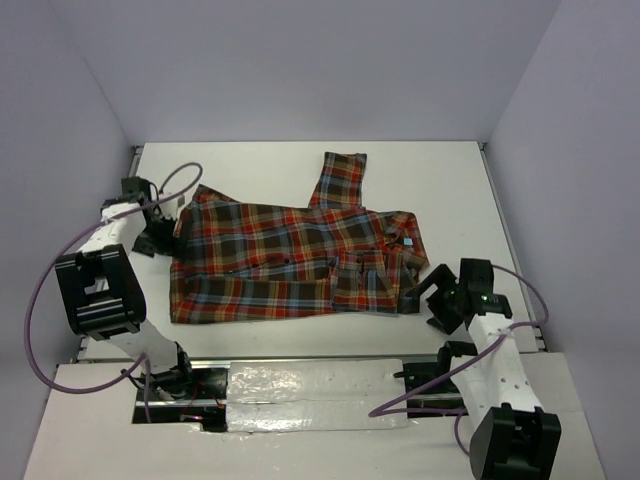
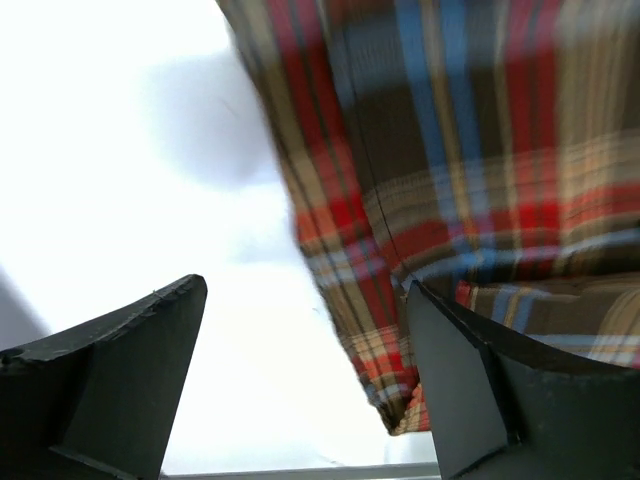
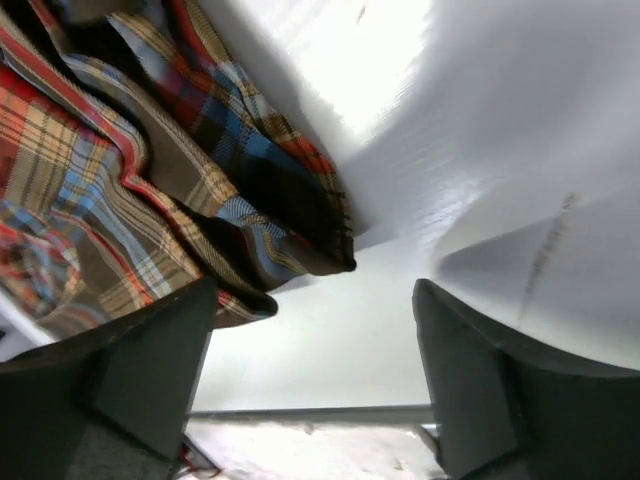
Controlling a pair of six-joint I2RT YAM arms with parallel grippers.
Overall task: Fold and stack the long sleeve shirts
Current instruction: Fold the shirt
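The plaid flannel shirt (image 1: 290, 262) lies spread across the middle of the white table, collar and small neck label (image 1: 409, 241) to the right, one sleeve (image 1: 340, 180) pointing to the far side. My left gripper (image 1: 158, 226) is open at the shirt's left hem edge; in the left wrist view (image 2: 305, 330) the hem (image 2: 400, 300) lies between the jaws against the right finger (image 2: 470, 380). My right gripper (image 1: 418, 297) is open beside the collar end; in the right wrist view (image 3: 315, 330) the collar folds (image 3: 220, 200) lie by the left finger (image 3: 140, 370), bare table between the jaws.
The white table (image 1: 250, 170) ends at a metal rail (image 1: 310, 358) along the near edge, with plastic-wrapped board (image 1: 310, 395) below it. Grey walls enclose the left, far and right sides. Purple cables (image 1: 185, 175) loop off both arms.
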